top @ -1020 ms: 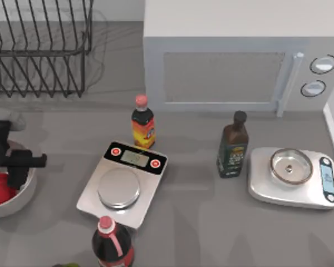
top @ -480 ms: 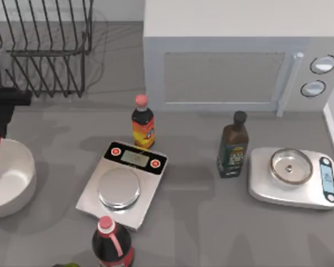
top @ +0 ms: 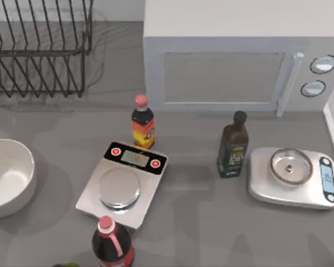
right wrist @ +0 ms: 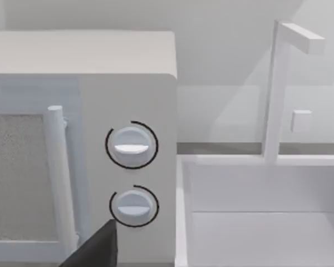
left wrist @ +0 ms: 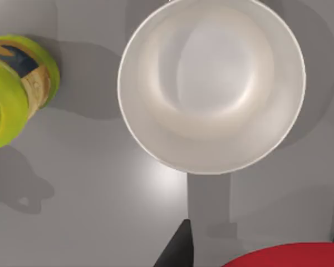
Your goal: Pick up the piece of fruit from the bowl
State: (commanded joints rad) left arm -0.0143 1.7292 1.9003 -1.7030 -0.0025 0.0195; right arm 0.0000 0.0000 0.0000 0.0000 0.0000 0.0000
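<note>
Left wrist camera looks straight down into the white bowl [left wrist: 211, 83], and the red fruit [left wrist: 286, 256] sits right up at the lens beside one dark finger [left wrist: 177, 247] of the left gripper, well above the bowl. Looks like it's pinched in there, but I can't really tell how far the jaws are spread. A green and yellow can [left wrist: 14, 89] lies near the bowl. The right arm is parked facing the microwave [right wrist: 80, 144], with the sink [right wrist: 261, 222] beside it.

Counting from the top: one bowl [top: 8, 175] on the left, two scales (square one [top: 122, 183], white one [top: 292, 177]), three bottles [top: 142, 127] [top: 232, 146] [top: 112, 243], one dish rack [top: 39, 47].
</note>
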